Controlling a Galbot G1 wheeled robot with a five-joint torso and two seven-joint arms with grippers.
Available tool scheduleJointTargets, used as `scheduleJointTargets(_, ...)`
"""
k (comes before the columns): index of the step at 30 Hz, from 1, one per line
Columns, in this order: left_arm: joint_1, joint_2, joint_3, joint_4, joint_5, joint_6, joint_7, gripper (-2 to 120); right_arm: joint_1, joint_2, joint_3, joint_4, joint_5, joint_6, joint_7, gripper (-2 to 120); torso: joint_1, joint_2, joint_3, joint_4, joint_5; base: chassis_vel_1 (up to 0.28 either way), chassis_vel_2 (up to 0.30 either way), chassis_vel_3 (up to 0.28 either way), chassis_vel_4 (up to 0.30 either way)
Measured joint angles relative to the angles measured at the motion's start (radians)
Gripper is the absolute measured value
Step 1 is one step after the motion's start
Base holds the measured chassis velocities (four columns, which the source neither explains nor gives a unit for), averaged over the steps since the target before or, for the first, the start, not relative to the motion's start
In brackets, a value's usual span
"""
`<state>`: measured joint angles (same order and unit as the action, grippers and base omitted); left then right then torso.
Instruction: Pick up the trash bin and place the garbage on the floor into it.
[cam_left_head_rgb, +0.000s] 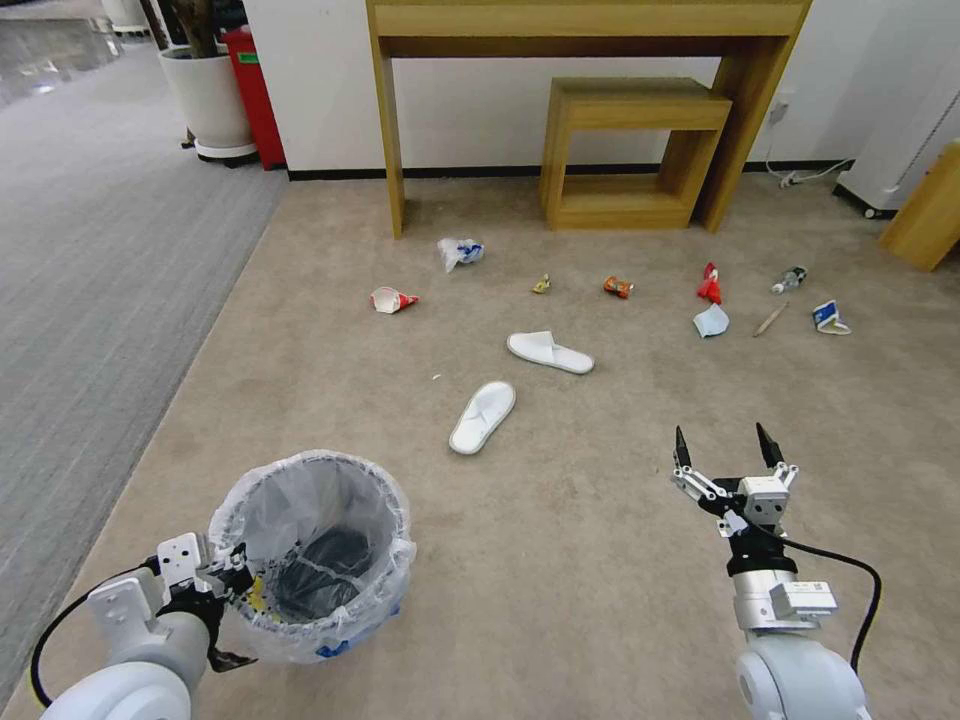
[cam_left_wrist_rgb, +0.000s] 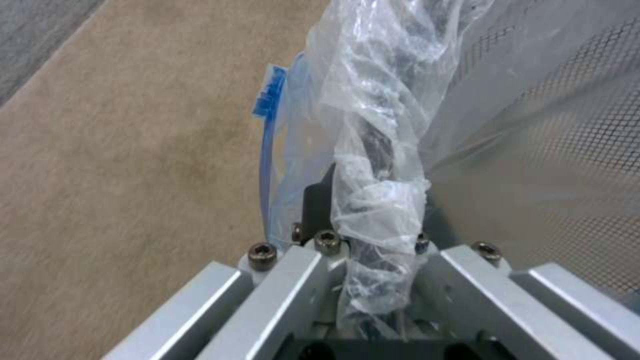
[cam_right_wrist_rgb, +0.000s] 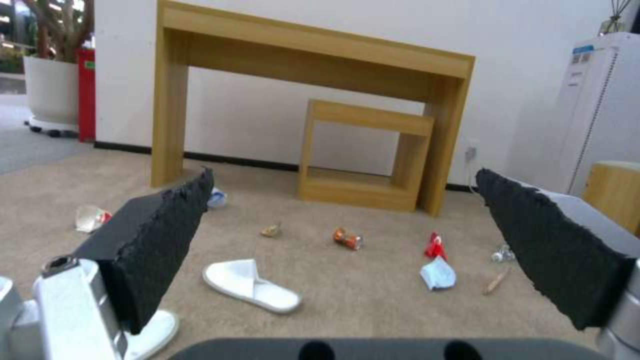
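Floor (cam_left_head_rgb: 600, 560): beige carpet. Bin (cam_left_head_rgb: 312, 555): dark, fine mesh pattern, translucent white liner, blue at base. Slippers (cam_left_head_rgb: 482, 416) white. Wrappers: one orange (cam_left_head_rgb: 618, 287), one red (cam_left_head_rgb: 709, 285). Cup (cam_left_head_rgb: 392, 299) white with red. Desk (cam_left_head_rgb: 590, 60) light wood. Jaws black.

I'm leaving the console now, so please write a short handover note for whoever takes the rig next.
Left gripper: shut on the trash bin at its bagged rim, low at the robot's left.
Right gripper: open, empty, held above the floor, pointing at the litter.
Done: bin gripped.
Left: all garbage still on the carpet, including two slippers, paper cup, wrappers and tissue by the wooden table.
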<state>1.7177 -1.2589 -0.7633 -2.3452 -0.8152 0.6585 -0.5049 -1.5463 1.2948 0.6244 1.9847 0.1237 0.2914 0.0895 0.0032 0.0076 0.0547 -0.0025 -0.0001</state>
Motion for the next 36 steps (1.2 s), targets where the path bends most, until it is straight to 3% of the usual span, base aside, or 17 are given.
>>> scheduleJointTargets(36, 0.004, 0.015, -0.022, -0.036, -0.032, 0.004, -0.009, 0, -0.010, 0.003, -0.011, -0.001, -0.017, 0.006, -0.005, 100, 0.000, 0.000, 0.000, 0.0001, 0.0001, -0.142, 0.142, 0.140, -0.135)
